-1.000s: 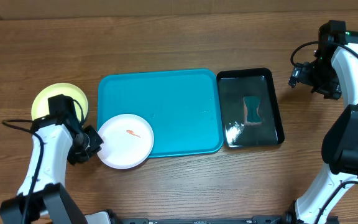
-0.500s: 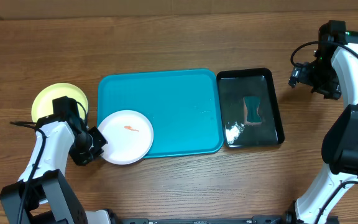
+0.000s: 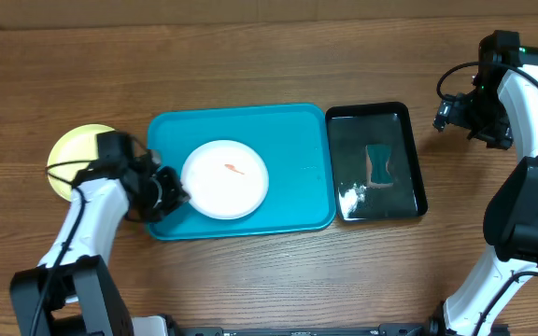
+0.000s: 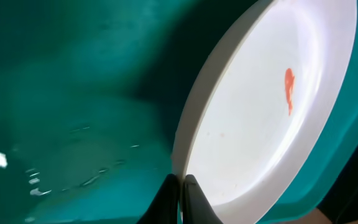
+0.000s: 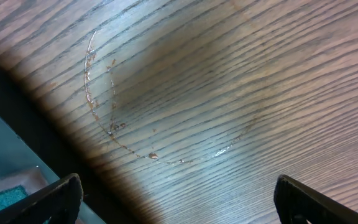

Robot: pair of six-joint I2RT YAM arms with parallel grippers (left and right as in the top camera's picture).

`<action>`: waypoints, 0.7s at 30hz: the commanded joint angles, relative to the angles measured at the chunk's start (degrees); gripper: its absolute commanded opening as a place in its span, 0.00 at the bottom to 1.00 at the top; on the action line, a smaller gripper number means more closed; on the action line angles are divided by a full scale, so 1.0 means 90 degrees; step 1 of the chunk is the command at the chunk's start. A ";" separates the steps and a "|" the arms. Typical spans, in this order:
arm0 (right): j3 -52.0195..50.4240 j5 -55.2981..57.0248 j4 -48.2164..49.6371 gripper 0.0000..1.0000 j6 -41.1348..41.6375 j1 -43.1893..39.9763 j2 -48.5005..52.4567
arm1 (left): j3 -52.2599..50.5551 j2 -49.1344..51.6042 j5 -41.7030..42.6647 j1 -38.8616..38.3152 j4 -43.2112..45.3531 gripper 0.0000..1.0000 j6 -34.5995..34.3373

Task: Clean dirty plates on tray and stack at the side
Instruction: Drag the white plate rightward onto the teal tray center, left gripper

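Observation:
A white plate (image 3: pixel 225 179) with a small orange smear sits over the left half of the turquoise tray (image 3: pixel 288 149). My left gripper (image 3: pixel 177 191) is shut on the plate's left rim. In the left wrist view the rim of the white plate (image 4: pixel 260 118) is pinched between the two dark fingers (image 4: pixel 166 202), and the left gripper (image 4: pixel 180 196) holds it tilted over the tray (image 4: pixel 73 112). A yellow-green plate (image 3: pixel 71 149) lies on the table left of the tray, partly hidden by my left arm. My right gripper (image 3: pixel 448 114) is open, far right of the tray; the right gripper (image 5: pixel 179 193) looks down on bare wood.
A glossy black tray (image 3: pixel 376 161) with a teal sponge (image 3: pixel 379 166) in shallow water sits right of the turquoise tray. A faint dried ring stain (image 5: pixel 142 106) marks the wood under my right wrist. The black tray's edge (image 5: pixel 17 137) shows at the left of that view.
My left gripper closed on the white plate's rim and carried it right and up, from the tray's front-left corner onto the tray's left half. The right arm has not moved.

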 commanded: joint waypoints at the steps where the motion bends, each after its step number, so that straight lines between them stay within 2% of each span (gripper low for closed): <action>1: 0.0097 0.0044 0.0015 1.00 0.0017 -0.0027 -0.0177 | -0.0027 0.0046 0.0070 -0.0500 0.0231 0.04 -0.0240; 5: 0.0097 0.0044 0.0015 1.00 0.0017 -0.0027 -0.0177 | -0.0027 0.0075 -0.0444 -0.1071 0.0724 0.04 -0.0546; 10: 0.0097 0.0044 0.0015 1.00 0.0017 -0.0027 -0.0177 | -0.0027 0.0148 -0.1083 -0.1508 0.1452 0.04 -0.0542; 16: 0.0097 0.0044 0.0015 1.00 0.0017 -0.0027 -0.0177 | -0.0027 0.0202 -0.1360 -0.1644 0.2018 0.04 -0.0539; 21: 0.0097 0.0044 0.0015 1.00 0.0017 -0.0027 -0.0177 | -0.0027 0.0202 -0.1358 -0.1647 0.2040 0.04 -0.0515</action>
